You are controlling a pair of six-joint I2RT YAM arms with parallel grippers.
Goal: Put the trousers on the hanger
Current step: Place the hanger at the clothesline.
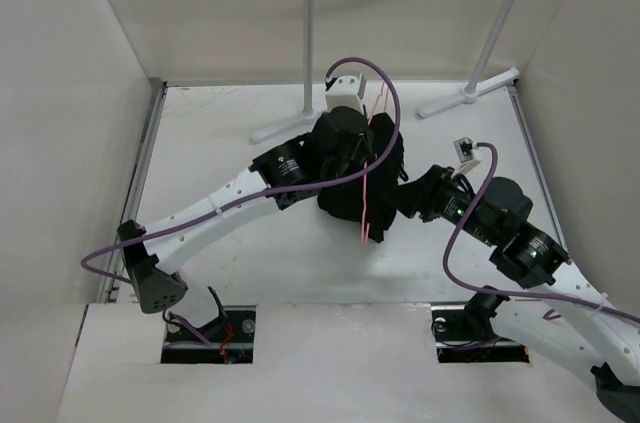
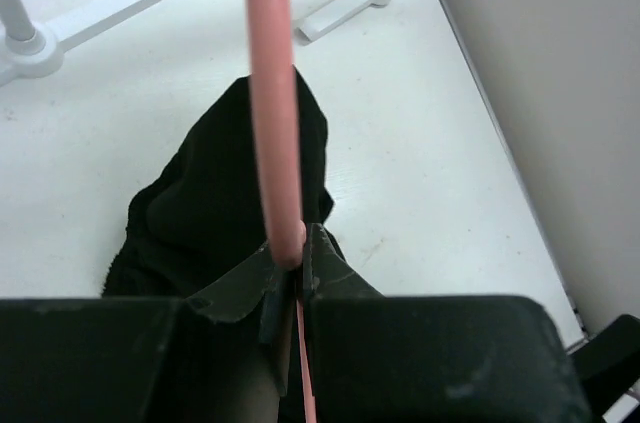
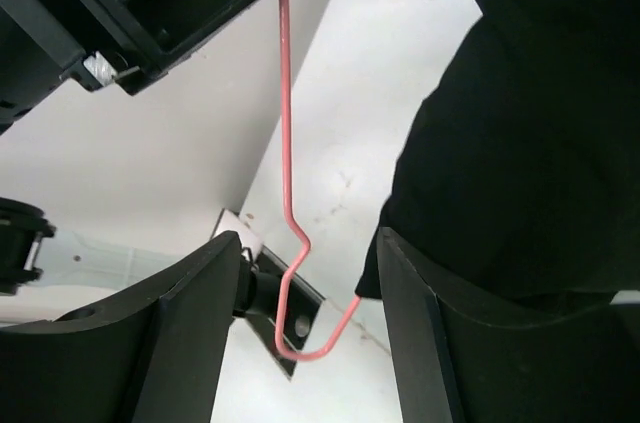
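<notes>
— Now, first the left gripper [image 2: 290,268]: clenched on the thin pinkish-red wire hanger [image 2: 273,93], with the wire pinched between its two dark fingers [image 2: 235,293] and running straight away from them.

— And the plain black soft-fabric trousers [image 1: 388,168]?

— Bunched in a dark heap on that hanger, right at the left gripper. About midway across the white table [image 1: 220,133], just in front of the grey metal clothes rack with white joints [image 1: 310,33]. From the left wrist, seen directly beneath the wire.

— Lifted off the table, or resting on it?

— Cannot tell. The wire triangle, lifted: mostly hidden under cloth, only short stretches of pink showing in the top view.

— Fine. Right gripper [image 3: 305,243]?

— Released, spread apart, grasping nothing. In the right wrist view, rounded end corner of the hanger seen through the gap between its fingers [image 3: 190,333], apparently touching neither. Black cloth up against one finger on its outer side, not between the two. In the top view, close beside the right side of the heap.
</notes>
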